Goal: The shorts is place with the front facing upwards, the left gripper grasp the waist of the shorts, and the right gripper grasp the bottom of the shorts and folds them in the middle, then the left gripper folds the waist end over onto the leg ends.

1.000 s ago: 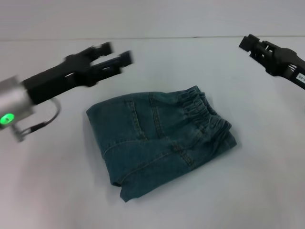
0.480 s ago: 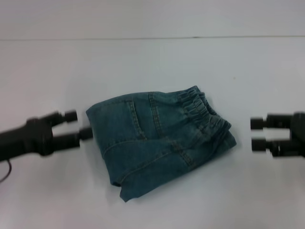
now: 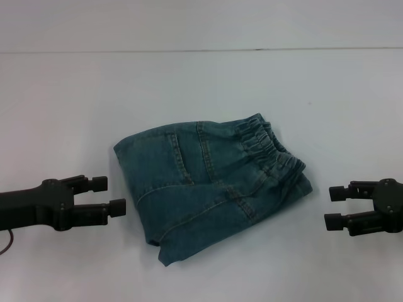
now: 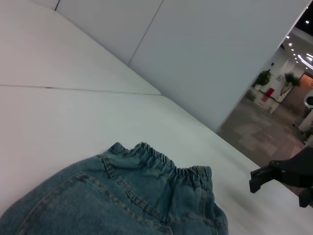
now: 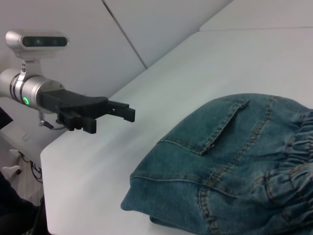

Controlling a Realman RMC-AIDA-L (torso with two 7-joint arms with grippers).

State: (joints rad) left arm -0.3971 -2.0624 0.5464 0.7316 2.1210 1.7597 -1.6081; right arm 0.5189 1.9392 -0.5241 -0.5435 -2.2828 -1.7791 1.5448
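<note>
The shorts [image 3: 204, 185] lie folded into a compact bundle mid-table, back pocket side up, and nothing holds them. Their gathered elastic waistband [image 3: 267, 146] lies along the far right edge. I cannot make out the leg ends. My left gripper [image 3: 111, 194] hovers low just left of the bundle, open and empty, fingers pointing at the denim. My right gripper [image 3: 329, 207] is open and empty a short gap to the right of the bundle. The left wrist view shows the shorts [image 4: 112, 198] and the right gripper [image 4: 266, 177] beyond. The right wrist view shows the shorts [image 5: 230, 166] and the left gripper [image 5: 128, 111].
The white table [image 3: 201, 88] stretches around the bundle, with its far edge meeting another white tabletop. In the right wrist view the table's near-left edge [image 5: 54, 161] drops off below the left arm.
Both arms have come down from the far side of the table to sit low on either side of the shorts. The shorts have not moved.
</note>
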